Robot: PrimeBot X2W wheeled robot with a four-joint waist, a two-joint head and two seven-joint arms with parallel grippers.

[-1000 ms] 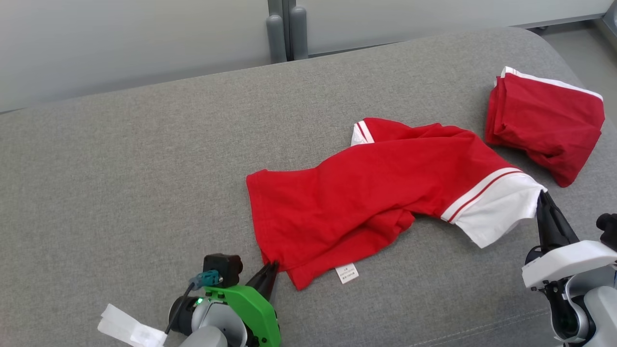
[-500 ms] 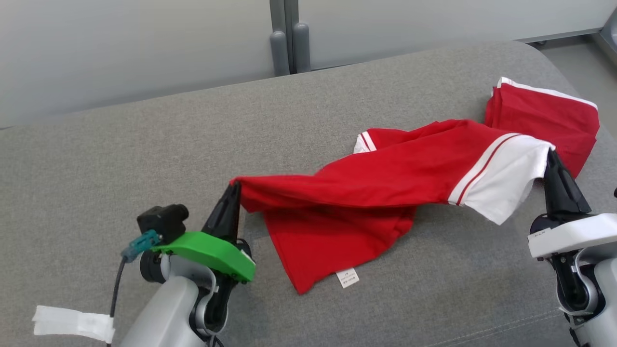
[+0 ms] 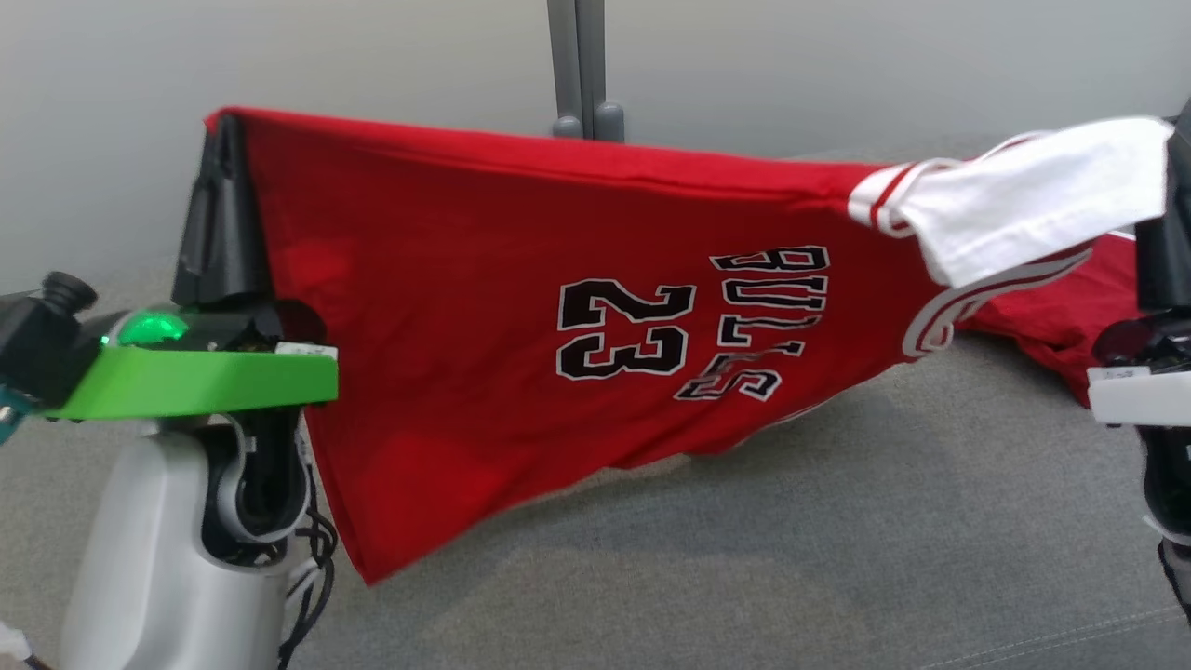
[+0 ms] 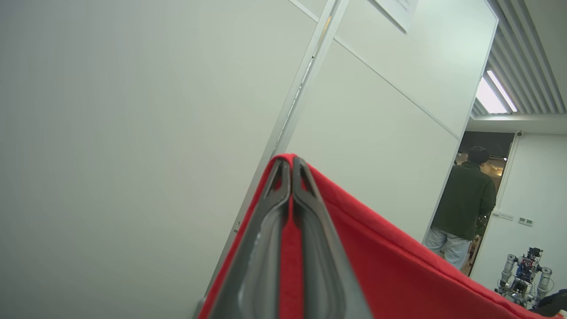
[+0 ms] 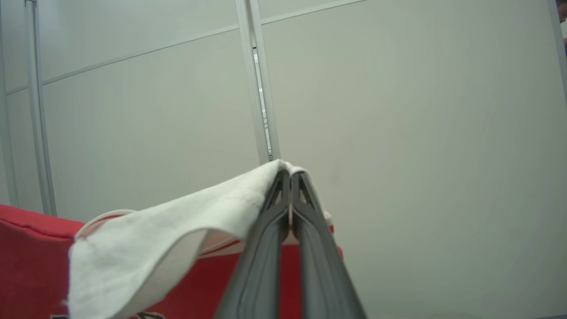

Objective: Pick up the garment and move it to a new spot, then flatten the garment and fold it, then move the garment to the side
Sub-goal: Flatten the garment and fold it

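The garment (image 3: 521,316) is a red jersey with a white sleeve, printed "BULLS 23" sideways. It hangs stretched in the air above the grey couch (image 3: 744,558). My left gripper (image 3: 223,126) is shut on its upper left corner, and the left wrist view has red cloth (image 4: 398,274) pinched between that left gripper (image 4: 291,161). My right gripper (image 3: 1174,140), at the right edge of the head view, is shut on the white sleeve (image 3: 1023,200). White cloth (image 5: 177,221) drapes over the right gripper (image 5: 290,175) in the right wrist view.
A second red garment (image 3: 1061,316) lies folded on the couch at the right, partly behind the lifted jersey. A pale partition wall (image 3: 372,65) stands close behind the couch. In the left wrist view a person (image 4: 465,208) stands in a far doorway beside another robot (image 4: 522,274).
Both grippers have risen with the garment, lifting it off the couch and stretching it between them so its printed side hangs facing me. The head view has tilted up too.
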